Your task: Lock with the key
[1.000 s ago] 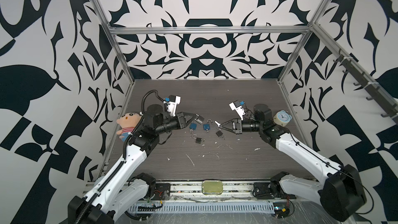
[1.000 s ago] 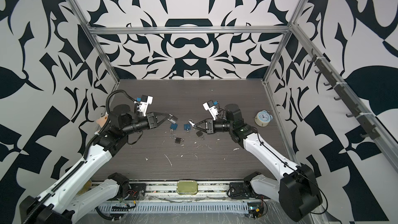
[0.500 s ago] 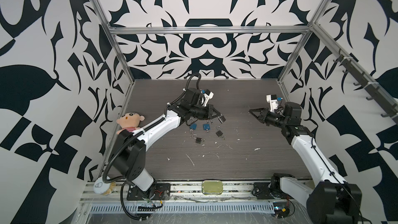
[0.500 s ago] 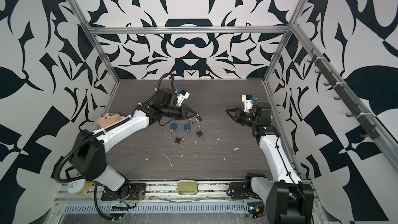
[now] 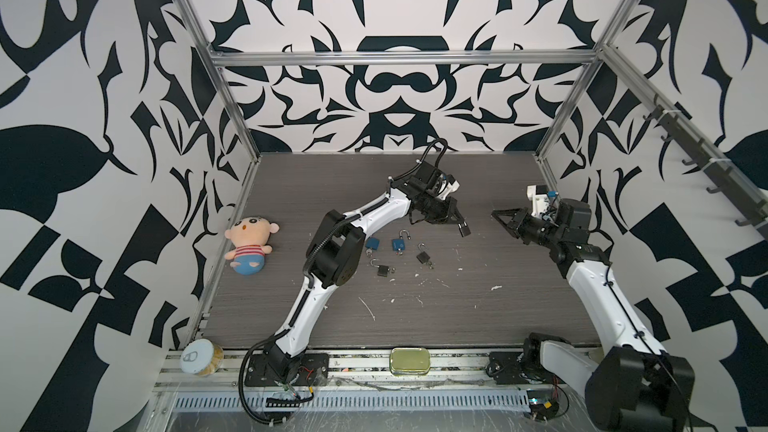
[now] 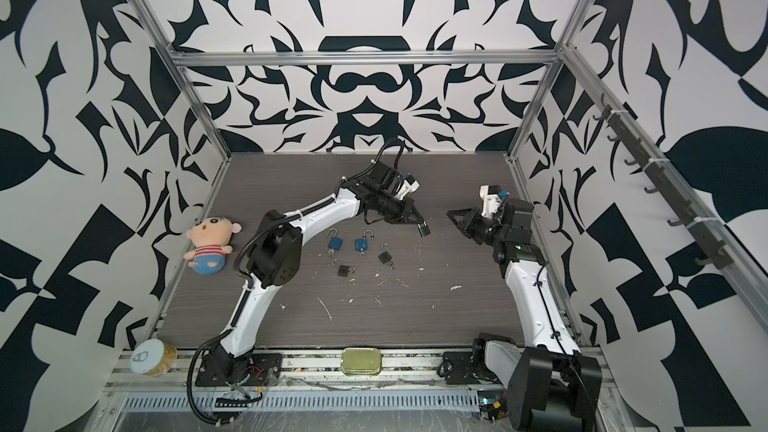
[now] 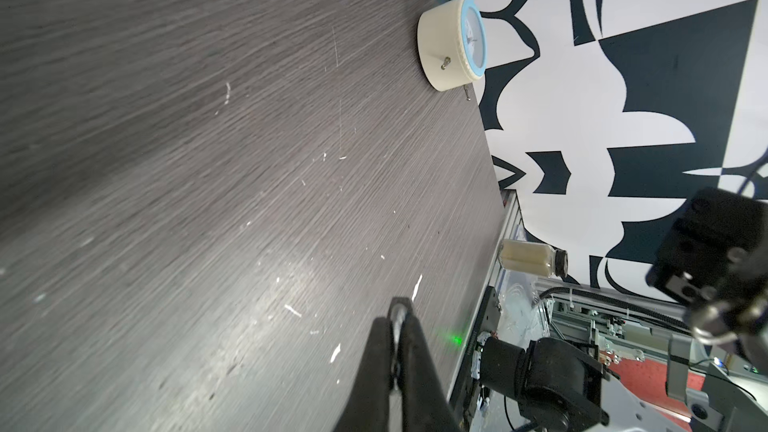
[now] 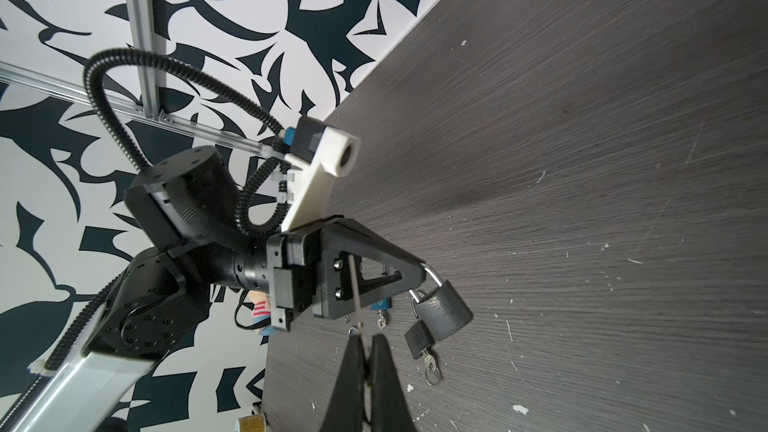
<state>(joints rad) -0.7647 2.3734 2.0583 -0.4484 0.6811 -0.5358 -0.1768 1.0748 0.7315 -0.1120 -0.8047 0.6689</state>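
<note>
Table (image 5: 457,309): four loose locks (image 5: 398,245) lying on it, not my concern. Left gripper (image 5: 457,220): clamped on padlock (image 8: 442,309) shackle, body dangling clear of table. Right gripper (image 5: 496,214): pinched tight on key (image 8: 356,292), near padlock, apart. I'd square blade to keyhole, insert slowly, then turn.

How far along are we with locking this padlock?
Done: the left gripper holds a black padlock by its shackle, clear of the table. In hand: the right gripper is shut on a thin metal strip, probably the key, apart from the padlock. Left: bring them together, insert the key and turn.
</note>
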